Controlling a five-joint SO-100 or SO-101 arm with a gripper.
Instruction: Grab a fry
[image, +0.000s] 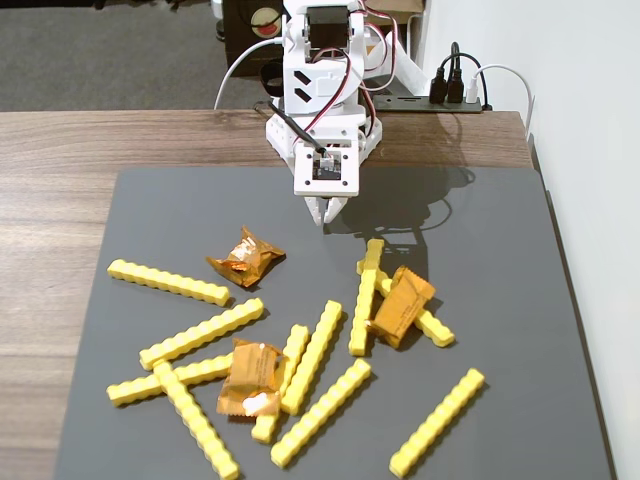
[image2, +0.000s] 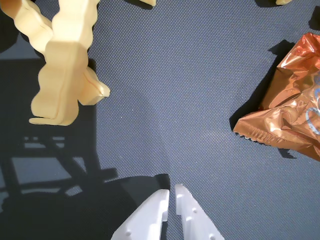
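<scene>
- On the grey mat (image: 500, 250) that covers most of the wooden bench (image: 60, 150), the fixed view shows about a dozen yellow studded bars scattered toward the near side, with three orange foil sachets among them; the white arm (image: 325, 70) stands at the far edge and bends down over the mat.
- Its jaws, which I take the gripper (image: 329, 211) to carry pointing down, hang above bare mat, close together and holding nothing, well short of any bar; my guess is that this is a hover before the reach.
- The nearest fry (image: 365, 298) lies just in front of the arm, slightly to the right in this view, its far end propped across another bar, with a sachet (image: 402, 306) lying against it; that free end looks the easiest place to pinch.
- A second sachet (image: 246, 256) lies to the left of the jaws in this view.
- In the wrist view, the gripper (image2: 170, 188) enters from the bottom edge with only a thin slit between the white tips, nothing between them.
- The fry (image2: 62, 70) sits at upper left, the sachet (image2: 285, 120) at right, apart from both by open mat (image2: 175, 100).
</scene>
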